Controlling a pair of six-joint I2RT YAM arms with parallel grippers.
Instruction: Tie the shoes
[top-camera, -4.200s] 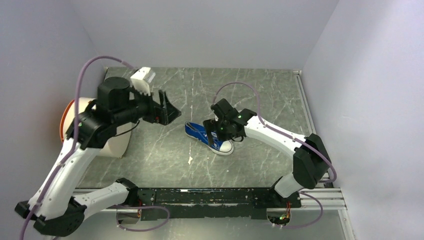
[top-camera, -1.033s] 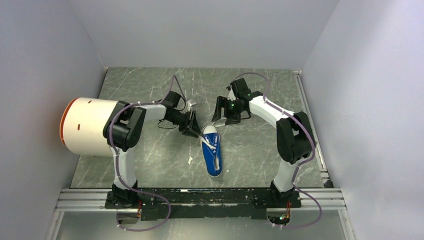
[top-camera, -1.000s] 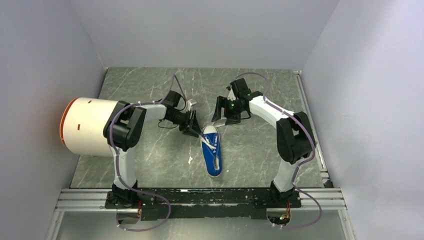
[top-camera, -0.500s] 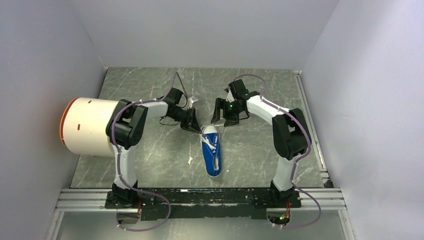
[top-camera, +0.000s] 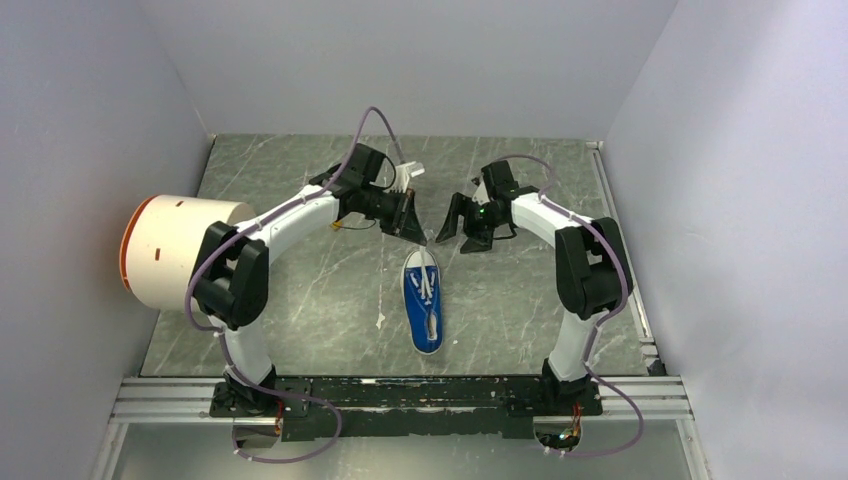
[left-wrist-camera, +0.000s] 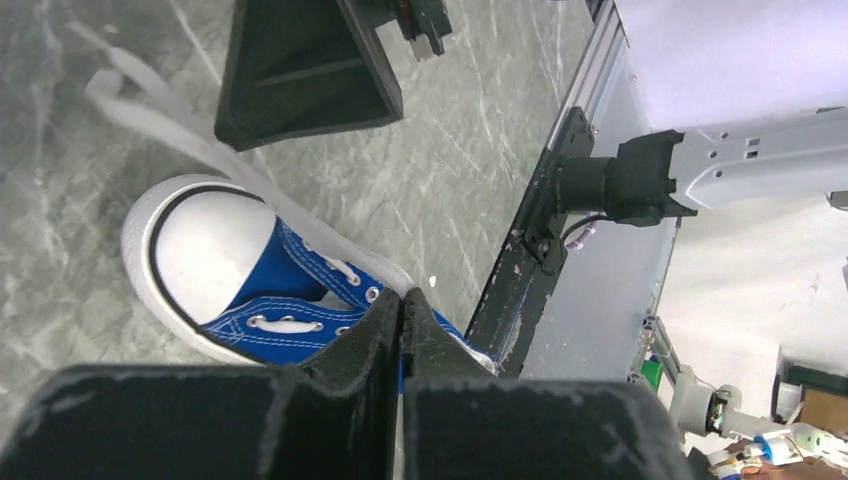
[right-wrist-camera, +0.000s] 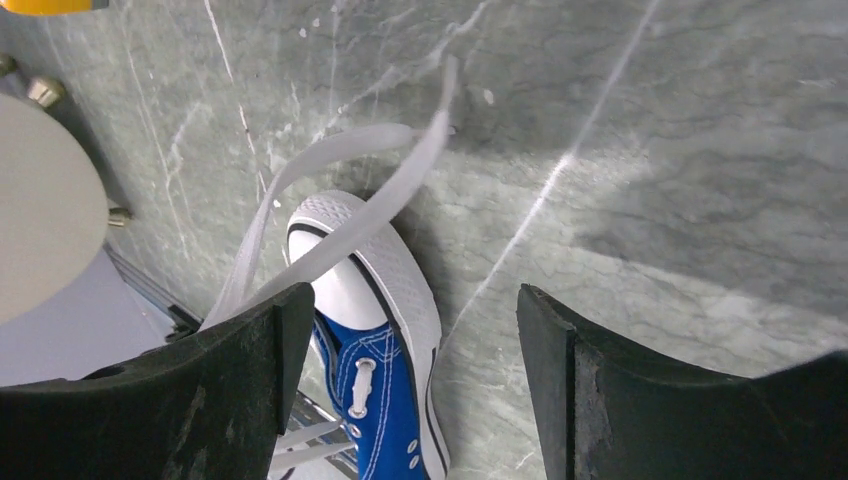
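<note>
Top: shoe (top-camera: 424, 305) lying mid-desk (top-camera: 300, 300), long axis running near-far, toe pointing away from the bases.
Left wrist: left jaws pinching shut on lace (left-wrist-camera: 160, 122) above the toe.
Right wrist: right jaws gaping wide, holding nothing.

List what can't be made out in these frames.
- Left wrist view: the shut left gripper hides the heel of the shoe and how much lace it pinches.
- Right wrist view: yellow object cut off by the top edge, unidentifiable; the shoe's rear is cut off by the bottom edge.
- Top view: lace path too small to trace.
</note>
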